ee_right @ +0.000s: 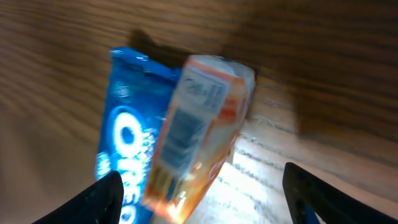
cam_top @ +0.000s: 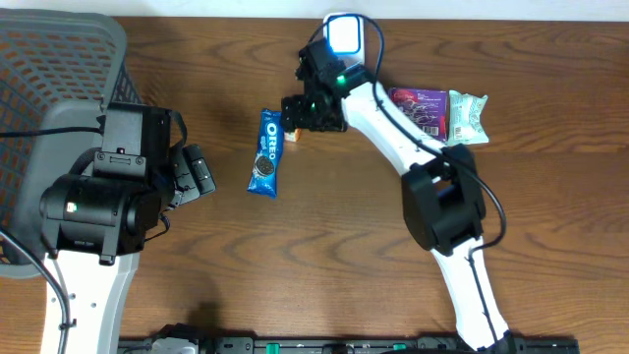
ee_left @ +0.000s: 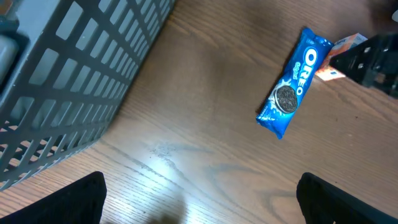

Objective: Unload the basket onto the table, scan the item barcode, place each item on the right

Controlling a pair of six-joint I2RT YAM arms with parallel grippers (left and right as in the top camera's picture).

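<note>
A small orange box (ee_right: 199, 124) lies on the wood table, its left side leaning on a blue Oreo pack (ee_right: 124, 143). My right gripper (ee_right: 205, 202) hangs over them, open, its fingers well apart on either side of the box and not gripping it. From overhead, the right gripper (cam_top: 295, 123) is at the orange box (cam_top: 292, 136), just right of the Oreo pack (cam_top: 265, 152). A white device with a glowing face (cam_top: 344, 34) stands behind the right arm. My left gripper (cam_top: 206, 177) is open over bare wood (ee_left: 199, 205), with the Oreo pack (ee_left: 289, 93) ahead of it.
A grey mesh basket (cam_top: 59, 59) fills the far left corner, its wall (ee_left: 62, 81) close to the left gripper. A purple packet (cam_top: 421, 106) and a green-white packet (cam_top: 468, 116) lie to the right of the right arm.
</note>
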